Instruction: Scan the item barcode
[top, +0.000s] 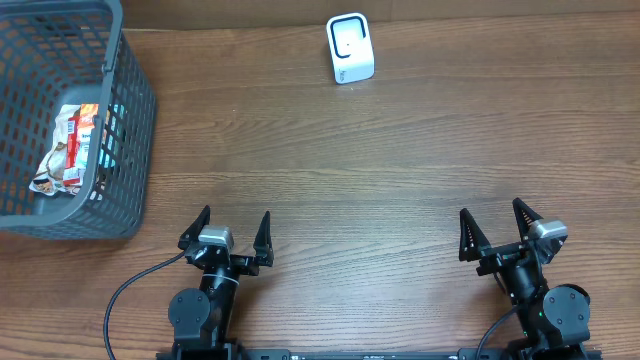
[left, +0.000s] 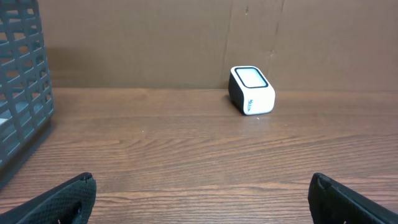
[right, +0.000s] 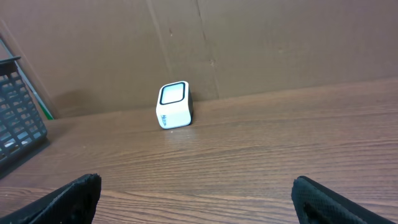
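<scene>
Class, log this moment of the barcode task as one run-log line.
stage: item not yet picked | left gripper: open, empty | right gripper: open, empty | snack packet: in basket | scanner: far side, untouched

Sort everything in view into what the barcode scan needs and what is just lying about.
Needed: snack packet, inside the grey basket; white scanner; left gripper and right gripper, both open.
Lying about: black cable; cardboard back wall.
</scene>
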